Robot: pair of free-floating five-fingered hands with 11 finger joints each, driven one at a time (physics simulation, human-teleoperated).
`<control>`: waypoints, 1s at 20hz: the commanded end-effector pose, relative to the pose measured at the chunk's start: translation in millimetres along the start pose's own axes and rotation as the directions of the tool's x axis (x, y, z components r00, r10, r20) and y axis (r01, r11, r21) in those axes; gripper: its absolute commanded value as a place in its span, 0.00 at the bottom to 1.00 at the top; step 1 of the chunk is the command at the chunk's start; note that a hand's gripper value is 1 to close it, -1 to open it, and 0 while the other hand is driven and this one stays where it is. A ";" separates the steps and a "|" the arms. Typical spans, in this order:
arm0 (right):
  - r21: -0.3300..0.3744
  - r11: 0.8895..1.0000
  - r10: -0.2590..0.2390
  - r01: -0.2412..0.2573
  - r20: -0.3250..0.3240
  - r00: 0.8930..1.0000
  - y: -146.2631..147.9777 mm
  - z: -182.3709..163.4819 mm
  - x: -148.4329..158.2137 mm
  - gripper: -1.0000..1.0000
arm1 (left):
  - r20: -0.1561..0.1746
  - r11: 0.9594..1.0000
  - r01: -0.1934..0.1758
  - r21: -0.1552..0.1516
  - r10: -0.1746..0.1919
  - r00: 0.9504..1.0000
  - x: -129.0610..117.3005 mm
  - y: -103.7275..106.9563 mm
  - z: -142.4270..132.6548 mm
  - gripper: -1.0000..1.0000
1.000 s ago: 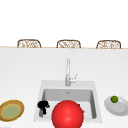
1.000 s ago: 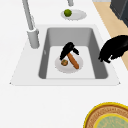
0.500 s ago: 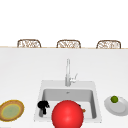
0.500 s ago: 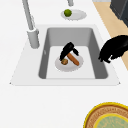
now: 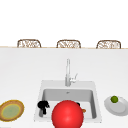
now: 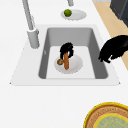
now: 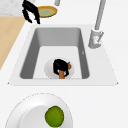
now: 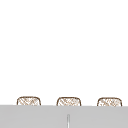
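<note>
Yellow plate (image 5: 11, 111) on table, far left. Left hand (image 5: 43, 107) hangs idle over sink (image 5: 67, 83) front-left corner, fingers loose, holding nothing. Red ball (image 5: 67, 117) at centre front. Right hand (image 6: 66, 49) down in basin, fingers curled round far end of carrot (image 6: 66, 62). Carrot lies on dish (image 6: 76, 65) on sink floor, small brown lump (image 6: 59, 61) touching it. Lime (image 5: 114, 99) on white plate (image 5: 122, 107), far right.

Judged: grasp stage. Lift would need firm grip and straight rise clear of basin wall.
</note>
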State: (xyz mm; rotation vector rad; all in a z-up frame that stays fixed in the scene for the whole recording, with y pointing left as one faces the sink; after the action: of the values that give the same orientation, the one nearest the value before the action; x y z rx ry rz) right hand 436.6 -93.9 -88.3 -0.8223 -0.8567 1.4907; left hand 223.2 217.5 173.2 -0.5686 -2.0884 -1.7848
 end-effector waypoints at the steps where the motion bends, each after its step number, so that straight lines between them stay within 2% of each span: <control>1: -0.054 0.997 -0.060 0.057 -0.060 0.996 7.5 5.4 0.7 1.00 | 0.000 1.000 0.000 0.000 0.000 1.000 0.0 0.0 0.0 0.50; 2: -0.067 0.997 -0.053 0.050 -0.053 0.997 6.7 5.8 1.1 1.00 | 0.000 1.000 0.000 0.000 0.000 1.000 0.0 0.0 0.0 0.50; 3: -0.049 0.999 -0.005 0.005 -0.003 1.000 7.1 5.8 -2.3 1.00 | 0.000 1.000 0.000 0.000 0.000 1.000 0.0 0.0 0.0 0.50; 4: -0.068 0.997 0.025 -0.025 0.001 1.000 9.1 10.3 4.5 1.00 | 0.000 1.000 0.000 0.000 0.000 1.000 0.0 0.0 0.0 0.50; 5: -0.072 0.997 -0.018 0.017 -0.005 1.000 3.6 5.5 -2.4 1.00 | 0.000 1.000 0.000 0.000 0.000 1.000 0.0 0.0 0.0 0.50; 8: -0.091 0.995 -0.043 0.042 -0.008 0.999 -19.3 16.8 -2.4 1.00 | 0.000 1.000 0.000 0.000 0.000 1.000 0.0 0.0 0.0 0.50; 9: -0.121 0.992 -0.032 0.030 -0.020 0.999 -28.8 19.7 -3.0 1.00 | 0.000 1.000 0.000 0.000 0.000 1.000 0.0 0.0 0.0 0.50; 14: -0.102 0.994 -0.050 0.047 -0.023 0.998 -59.1 40.9 0.2 1.00 | 0.000 1.000 0.000 0.000 0.000 1.000 0.0 0.0 0.0 0.50; 20: -0.111 0.993 -0.045 0.043 -0.016 0.999 -93.8 71.6 -6.3 1.00 | 0.000 1.000 0.000 0.000 0.000 1.000 0.0 0.0 0.0 0.50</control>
State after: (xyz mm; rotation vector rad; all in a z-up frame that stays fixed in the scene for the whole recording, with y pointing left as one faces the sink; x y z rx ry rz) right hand 424.7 -95.7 8.3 -0.8679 -0.9308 1.4214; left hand 223.2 217.5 173.2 -0.5686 -2.0884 -1.7848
